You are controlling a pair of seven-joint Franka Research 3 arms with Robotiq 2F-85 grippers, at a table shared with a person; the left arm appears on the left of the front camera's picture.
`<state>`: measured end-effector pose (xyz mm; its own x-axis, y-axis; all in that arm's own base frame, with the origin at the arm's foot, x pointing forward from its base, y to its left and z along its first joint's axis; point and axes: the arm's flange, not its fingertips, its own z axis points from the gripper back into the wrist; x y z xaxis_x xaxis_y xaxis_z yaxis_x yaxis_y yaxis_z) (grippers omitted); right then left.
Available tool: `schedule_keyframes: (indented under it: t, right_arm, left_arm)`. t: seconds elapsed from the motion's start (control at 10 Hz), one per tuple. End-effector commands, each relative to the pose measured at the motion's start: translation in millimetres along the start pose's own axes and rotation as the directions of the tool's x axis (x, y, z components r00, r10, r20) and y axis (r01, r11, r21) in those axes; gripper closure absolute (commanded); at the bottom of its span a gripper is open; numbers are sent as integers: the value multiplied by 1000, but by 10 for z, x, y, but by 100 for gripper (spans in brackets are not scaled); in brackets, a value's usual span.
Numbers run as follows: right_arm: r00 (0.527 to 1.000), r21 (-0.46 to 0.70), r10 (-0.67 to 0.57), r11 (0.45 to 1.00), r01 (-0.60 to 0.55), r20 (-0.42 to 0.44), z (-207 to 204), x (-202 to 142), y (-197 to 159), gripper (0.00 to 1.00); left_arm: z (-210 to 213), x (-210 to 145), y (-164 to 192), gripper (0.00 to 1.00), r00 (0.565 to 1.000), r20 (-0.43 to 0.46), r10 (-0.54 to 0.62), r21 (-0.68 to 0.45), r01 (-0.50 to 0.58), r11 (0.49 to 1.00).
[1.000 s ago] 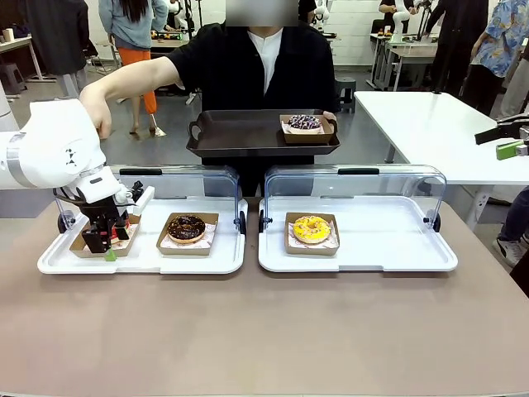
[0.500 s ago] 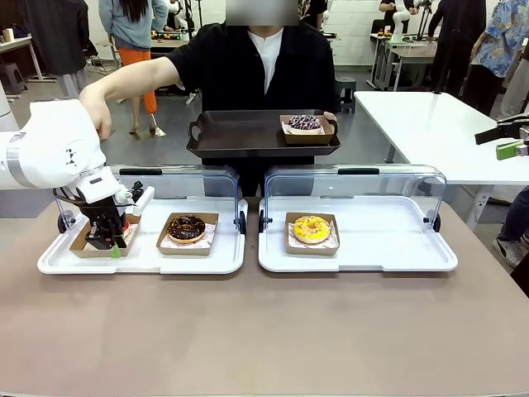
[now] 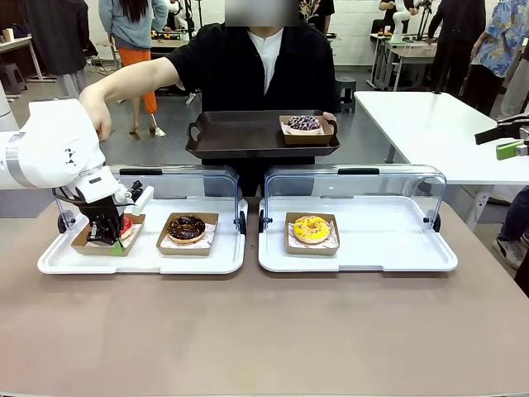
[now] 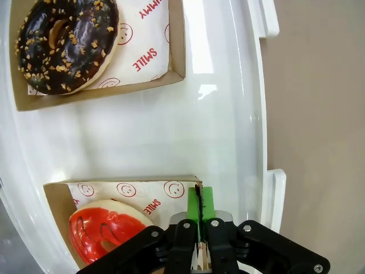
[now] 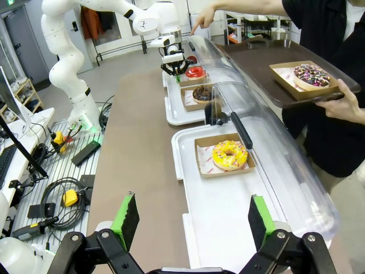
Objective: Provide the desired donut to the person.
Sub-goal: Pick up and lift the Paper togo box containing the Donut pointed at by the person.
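Since a second ago, closed tight with the left gripper (image 4: 199,201) on the thin side wall of the cardboard tray (image 4: 122,184) holding the red-glazed donut (image 4: 105,228). Alongside in the left white serving tray (image 3: 50,265), a chocolate nut-sprinkled donut (image 3: 186,227) in its own brown box; in the right serving tray (image 3: 388,248), a yellow donut (image 3: 312,228). On the dark tray (image 3: 240,136) held by the person (image 3: 248,66), a purple-sprinkled donut (image 3: 304,122). Spread wide at the right gripper (image 5: 194,217)
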<state>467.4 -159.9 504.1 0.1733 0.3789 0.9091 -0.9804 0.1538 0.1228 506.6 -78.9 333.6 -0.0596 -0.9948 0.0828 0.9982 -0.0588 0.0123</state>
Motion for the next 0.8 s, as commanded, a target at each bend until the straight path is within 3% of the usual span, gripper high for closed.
schedule_keyframes:
  t: [0.0,0.2,0.4,0.7]
  right_arm:
    - [1000,-1,0,1000,0,2,2,1,4,0]
    - [1000,-1,0,1000,0,2,2,1,4,0]
    - [1000,-1,0,1000,0,2,2,1,4,0]
    - [1000,-1,0,1000,0,2,2,1,4,0]
  left_arm:
    - [-21,-30,28,100,1000,18,-10,-10,10,1000]
    - [-10,-33,22,100,1000,7,-11,-7,11,1000]
    - [100,3,-78,100,994,-108,20,67,-13,998]
    - [720,49,-518,100,991,-112,79,61,-73,995]
